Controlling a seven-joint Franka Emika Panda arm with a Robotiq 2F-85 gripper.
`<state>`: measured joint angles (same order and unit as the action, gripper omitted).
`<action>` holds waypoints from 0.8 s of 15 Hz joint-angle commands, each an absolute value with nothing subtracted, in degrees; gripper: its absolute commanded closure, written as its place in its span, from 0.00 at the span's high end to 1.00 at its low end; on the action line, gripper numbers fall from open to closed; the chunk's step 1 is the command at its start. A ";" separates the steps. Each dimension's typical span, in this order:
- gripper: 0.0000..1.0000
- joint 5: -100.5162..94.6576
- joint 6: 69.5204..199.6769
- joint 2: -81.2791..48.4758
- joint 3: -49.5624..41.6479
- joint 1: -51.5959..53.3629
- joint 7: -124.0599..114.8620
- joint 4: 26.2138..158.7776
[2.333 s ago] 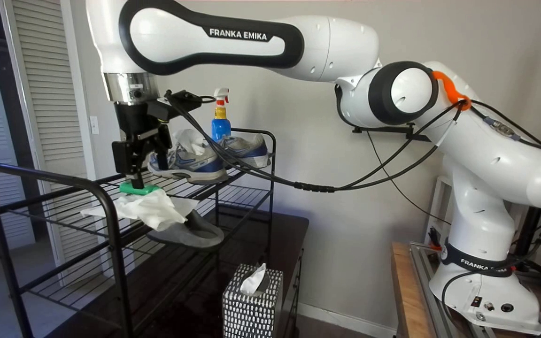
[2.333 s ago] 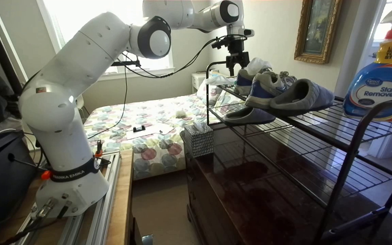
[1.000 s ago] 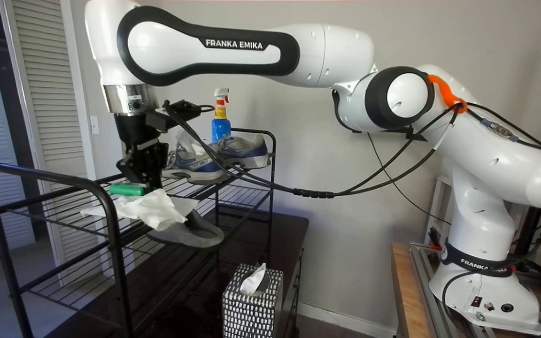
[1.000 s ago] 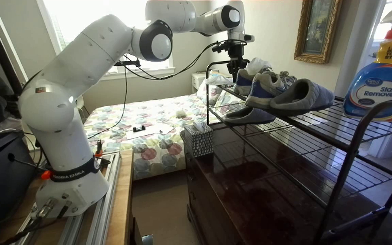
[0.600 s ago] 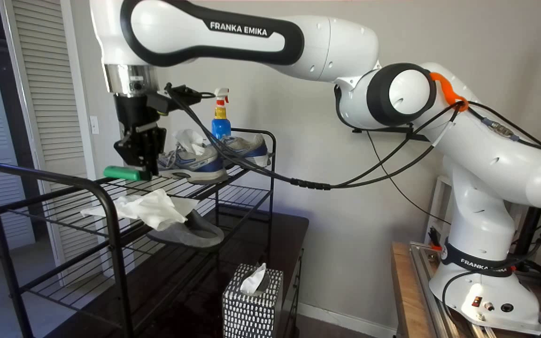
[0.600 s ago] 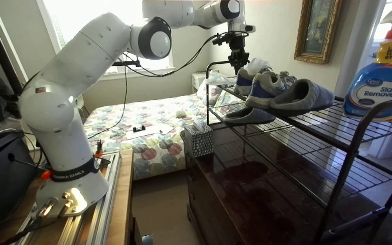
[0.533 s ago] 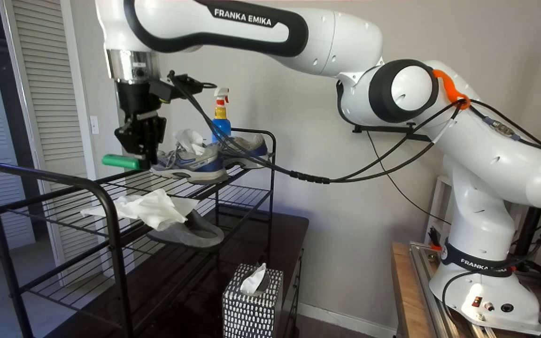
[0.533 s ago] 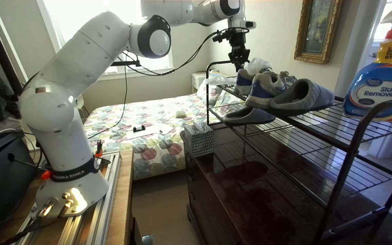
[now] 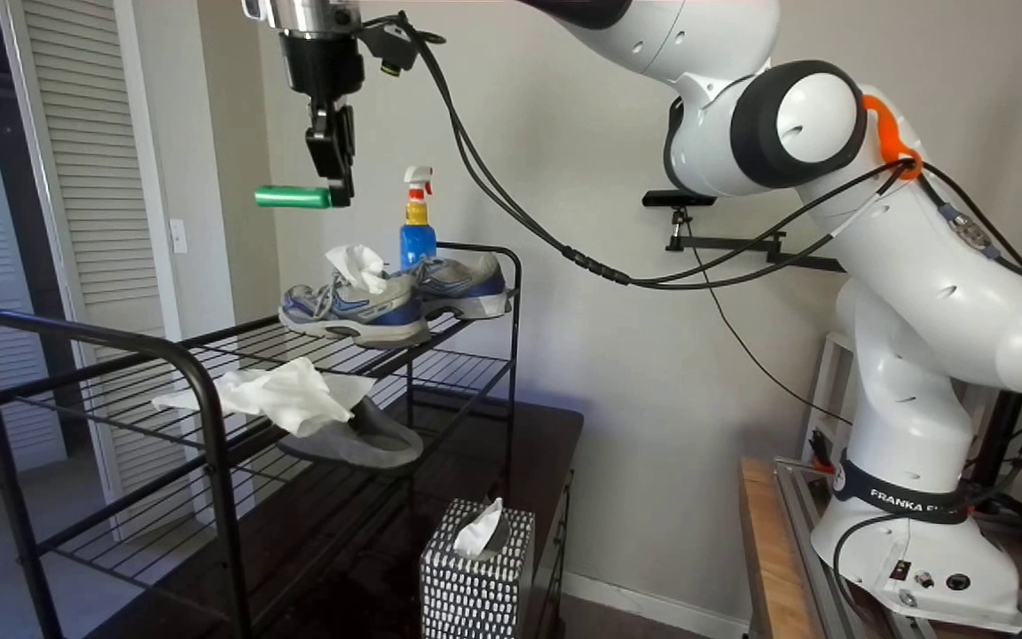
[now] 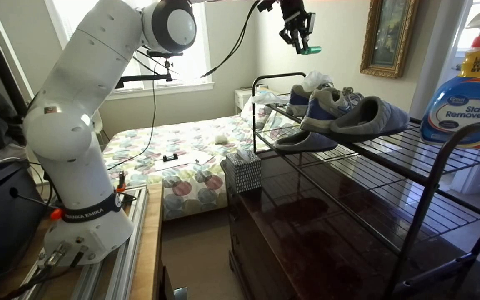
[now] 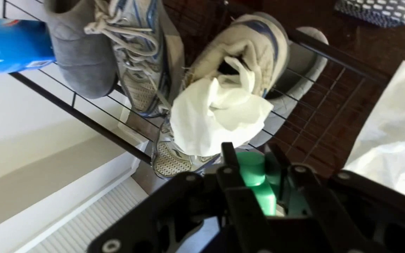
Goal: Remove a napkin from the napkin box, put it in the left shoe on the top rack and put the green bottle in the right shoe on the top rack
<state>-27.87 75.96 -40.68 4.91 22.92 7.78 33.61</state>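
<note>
Green bottle (image 9: 292,196), glossy, cylindrical, nearly level; hand (image 9: 340,193) clamped on one end.

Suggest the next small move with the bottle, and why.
I'd probably shift the gripper across toward the bare sneaker without lowering yet. It grips the bottle higher than both sneakers; in the wrist view, the covered sneaker, napkin at its opening, lies between the bottle and the bare sneaker. With no napkin showing in it, the bare sneaker seems the bottle's target.

Glossy green bottle (image 9: 291,197), matt napkin (image 11: 216,119)
</note>
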 commanded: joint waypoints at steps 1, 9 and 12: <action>0.06 -33.61 73.31 -39.63 2.82 24.06 18.06 34.22; 0.06 -49.35 73.19 -39.97 -5.19 24.61 32.53 36.16; 0.06 -52.64 73.43 -39.34 -6.51 24.48 40.75 37.54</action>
